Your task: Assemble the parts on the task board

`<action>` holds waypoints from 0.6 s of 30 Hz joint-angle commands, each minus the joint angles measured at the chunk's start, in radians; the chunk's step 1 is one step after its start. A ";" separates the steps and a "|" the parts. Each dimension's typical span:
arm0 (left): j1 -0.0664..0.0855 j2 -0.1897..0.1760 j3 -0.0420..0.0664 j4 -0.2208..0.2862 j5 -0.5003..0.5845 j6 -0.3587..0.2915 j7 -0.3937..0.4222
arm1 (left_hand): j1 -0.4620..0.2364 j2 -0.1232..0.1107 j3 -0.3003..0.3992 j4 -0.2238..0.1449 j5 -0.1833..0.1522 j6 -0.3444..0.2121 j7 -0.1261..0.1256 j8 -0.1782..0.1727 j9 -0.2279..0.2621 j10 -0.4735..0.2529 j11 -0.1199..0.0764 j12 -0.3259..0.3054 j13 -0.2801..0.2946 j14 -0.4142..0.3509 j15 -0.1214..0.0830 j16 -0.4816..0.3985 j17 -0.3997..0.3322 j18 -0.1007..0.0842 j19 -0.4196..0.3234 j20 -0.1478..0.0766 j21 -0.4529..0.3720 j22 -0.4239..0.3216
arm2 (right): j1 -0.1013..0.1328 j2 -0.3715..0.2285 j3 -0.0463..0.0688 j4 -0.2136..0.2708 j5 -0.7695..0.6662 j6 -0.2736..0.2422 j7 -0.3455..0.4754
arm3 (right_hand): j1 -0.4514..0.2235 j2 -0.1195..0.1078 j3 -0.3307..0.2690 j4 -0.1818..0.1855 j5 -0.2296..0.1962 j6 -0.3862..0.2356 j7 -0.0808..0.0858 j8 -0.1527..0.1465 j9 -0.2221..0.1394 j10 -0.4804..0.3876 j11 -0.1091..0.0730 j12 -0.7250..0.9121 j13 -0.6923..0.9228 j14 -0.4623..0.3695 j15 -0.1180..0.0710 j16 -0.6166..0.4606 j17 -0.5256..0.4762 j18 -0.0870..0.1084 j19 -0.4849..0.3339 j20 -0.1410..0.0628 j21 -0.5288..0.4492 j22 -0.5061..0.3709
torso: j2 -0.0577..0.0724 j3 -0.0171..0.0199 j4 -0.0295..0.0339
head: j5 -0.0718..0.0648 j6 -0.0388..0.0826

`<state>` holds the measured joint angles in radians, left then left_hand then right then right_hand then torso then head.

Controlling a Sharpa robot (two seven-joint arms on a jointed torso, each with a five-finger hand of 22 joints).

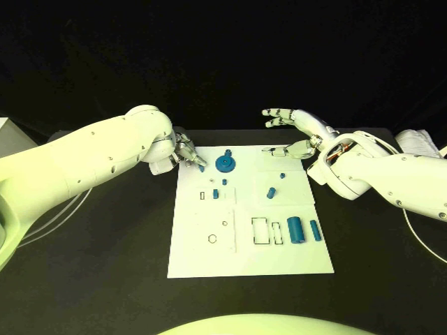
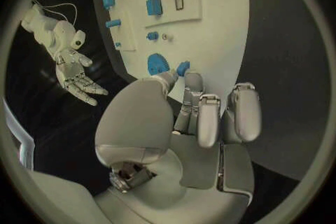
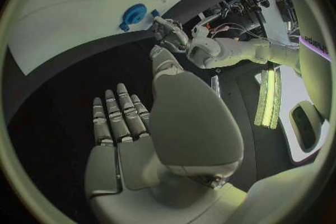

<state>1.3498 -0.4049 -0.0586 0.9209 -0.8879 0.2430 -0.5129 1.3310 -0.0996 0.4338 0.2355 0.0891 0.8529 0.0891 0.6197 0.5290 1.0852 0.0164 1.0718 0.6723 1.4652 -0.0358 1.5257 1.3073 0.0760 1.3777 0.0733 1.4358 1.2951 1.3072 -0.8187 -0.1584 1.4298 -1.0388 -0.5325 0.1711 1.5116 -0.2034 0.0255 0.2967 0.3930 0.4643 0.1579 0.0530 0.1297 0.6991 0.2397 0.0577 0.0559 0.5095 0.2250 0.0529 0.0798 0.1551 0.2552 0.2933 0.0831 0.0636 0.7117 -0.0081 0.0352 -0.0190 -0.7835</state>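
In the head view, the left silver many-fingered hand (image 1: 186, 152) is visibly reaching down to the small blue peg-shaped part (image 1: 202, 167) at the white task board's (image 1: 284, 258) far edge. In the left wrist view, the curled fingers (image 2: 209, 117) cover that peg's lower portion (image 2: 182, 68). The small dark cut-outs on the board (image 1: 212, 239) are visible as rectangles and circles.

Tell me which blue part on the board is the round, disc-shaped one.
The blue disc at the task board's far edge, beside the left robot hand; the other blue parts are small pegs, blocks or cylinders.
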 commanded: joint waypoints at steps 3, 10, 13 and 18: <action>-0.001 0.002 -0.001 0.001 0.017 0.034 0.002 | 0.010 -0.002 0.015 -0.005 0.004 0.006 -0.001 0.006 -0.001 0.011 0.000 0.010 0.007 0.075 -0.005 0.005 0.181 -0.012 0.002 -0.005 0.007 0.004 | 0.000 0.001 0.000 0.000 -0.002 0.015 0.003 | 0.001 0.011 0.008 -0.002 -0.005 0.009 0.129 0.005 0.001 0.011 0.002 0.000 0.001 0.010 0.000 0.003 0.002 -0.017 0.010 0.000 0.005 0.000 | 0.000 -0.0007 0.0008 | 0.000 -0.001; -0.002 0.002 -0.001 0.004 0.019 0.026 0.005 | 0.016 -0.010 0.061 -0.024 0.005 0.010 -0.005 0.012 -0.002 0.021 -0.004 0.012 0.009 0.077 -0.009 0.007 0.186 -0.013 0.005 -0.008 0.009 0.009 | 0.000 0.002 0.000 -0.001 0.000 0.017 0.003 | 0.001 0.012 0.009 -0.002 -0.005 0.010 0.130 0.005 0.002 0.013 0.003 0.000 0.001 0.012 0.002 0.004 0.002 -0.019 0.010 0.000 0.006 0.000 | 0.000 -0.0006 0.0008 | 0.002 0.000; -0.002 0.000 -0.001 0.006 0.019 0.021 0.006 | 0.015 -0.021 0.150 -0.061 0.007 0.005 -0.004 0.025 0.001 0.031 -0.007 0.008 0.008 0.078 -0.011 0.008 0.188 -0.013 0.008 -0.011 0.010 0.012 | 0.000 0.003 0.000 -0.001 0.000 0.017 0.003 | 0.001 0.014 0.010 -0.002 -0.005 0.010 0.131 0.005 0.001 0.015 0.005 0.000 0.001 0.013 0.004 0.004 0.002 -0.021 0.011 0.000 0.006 0.000 | 0.000 -0.0004 0.0008 | 0.001 0.000; -0.002 -0.004 -0.001 0.013 0.020 0.013 0.008 | -0.018 -0.041 0.265 -0.122 0.019 -0.009 0.002 0.054 0.017 0.043 -0.005 0.005 0.008 0.079 -0.009 0.009 0.189 -0.014 0.010 -0.011 0.011 0.016 | -0.001 0.002 0.000 -0.002 0.002 0.018 0.003 | 0.001 0.015 0.012 -0.002 -0.006 0.013 0.133 0.006 0.002 0.020 0.007 0.000 0.002 0.016 0.006 0.004 0.002 -0.023 0.011 0.001 0.006 0.000 | 0.000 0.0002 0.0007 | 0.003 0.000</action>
<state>1.3479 -0.4086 -0.0599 0.9295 -0.8757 0.2519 -0.5112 1.3204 -0.1405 0.5934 0.2132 0.1027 0.8503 0.0914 0.6704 0.5257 1.1191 0.0110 1.0805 0.6785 1.4652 -0.0429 1.5296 1.3073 0.0761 1.3832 0.0678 1.4406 1.3082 1.3070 -0.8169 -0.1584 1.4278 -1.0364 -0.5273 0.1700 1.5148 -0.1987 0.0338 0.2939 0.3930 0.4689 0.1565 0.0530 0.1300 0.7130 0.2465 0.0577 0.0559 0.5166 0.2322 0.0529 0.0808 0.1389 0.2625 0.2932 0.0831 0.0634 0.7116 -0.0087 0.0360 -0.0170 -0.7831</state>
